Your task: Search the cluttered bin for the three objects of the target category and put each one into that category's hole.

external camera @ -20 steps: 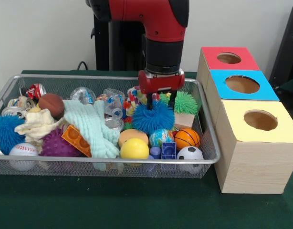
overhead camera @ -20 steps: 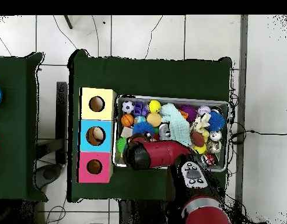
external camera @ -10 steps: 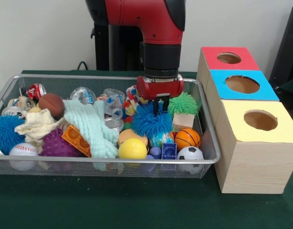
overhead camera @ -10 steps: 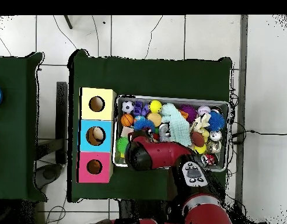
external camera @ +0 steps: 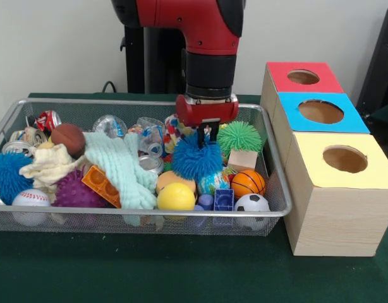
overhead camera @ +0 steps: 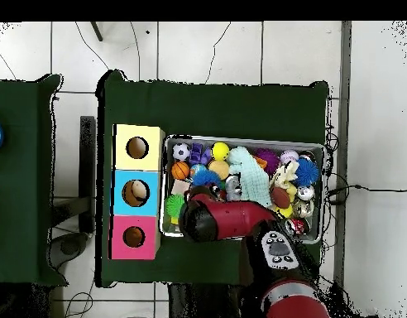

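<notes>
The wire-mesh bin (external camera: 143, 214) is full of clutter; it also shows in the overhead view (overhead camera: 240, 138). My gripper (external camera: 202, 140) hangs low over the bin's right half, its tips sunk into the top of a blue fuzzy ball (external camera: 197, 159). An orange-tan soft rounded thing (external camera: 175, 179) lies just in front, half hidden behind a yellow ball (external camera: 176, 197). A cream soft bundle (external camera: 48, 165) lies at the left. The red-topped box's hole (external camera: 303, 77) is at the far right, and also shows in the overhead view (overhead camera: 133, 237). In the overhead view my arm (overhead camera: 223, 219) covers the gripper.
A green fuzzy spiky ball (external camera: 239, 136) sits right of the gripper. A mint knitted cloth (external camera: 118, 165), an orange brick (external camera: 101, 185), a basketball (external camera: 247, 183), a soccer ball (external camera: 251, 203) and cans (external camera: 45, 120) fill the bin. Blue-topped (external camera: 320, 112) and yellow-topped (external camera: 344, 159) holes lie nearer the camera.
The gripper has shifted a little to the left in the front view and its wrist has turned. More of the green fuzzy ball now shows beside it.
</notes>
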Action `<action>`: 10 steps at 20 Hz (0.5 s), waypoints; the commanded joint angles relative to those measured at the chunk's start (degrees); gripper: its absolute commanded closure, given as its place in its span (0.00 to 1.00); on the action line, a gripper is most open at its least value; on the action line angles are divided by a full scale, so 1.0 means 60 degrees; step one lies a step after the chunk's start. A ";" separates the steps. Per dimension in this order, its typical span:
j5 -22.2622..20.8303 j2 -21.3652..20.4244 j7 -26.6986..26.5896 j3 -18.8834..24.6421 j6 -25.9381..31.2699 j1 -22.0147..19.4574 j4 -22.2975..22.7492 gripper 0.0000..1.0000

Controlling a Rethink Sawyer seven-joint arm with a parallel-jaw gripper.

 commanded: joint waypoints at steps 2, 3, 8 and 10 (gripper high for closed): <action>0.0004 -0.1588 -0.0406 0.0379 0.3119 -0.1059 0.0430 1.00; -0.0004 -0.1764 -0.0604 0.0450 0.3410 -0.1206 0.0420 1.00; -0.0998 -0.1516 -0.1923 0.1196 0.3514 -0.2155 -0.0180 1.00; -0.1461 -0.1443 -0.2355 0.1534 0.3438 -0.2385 -0.0425 1.00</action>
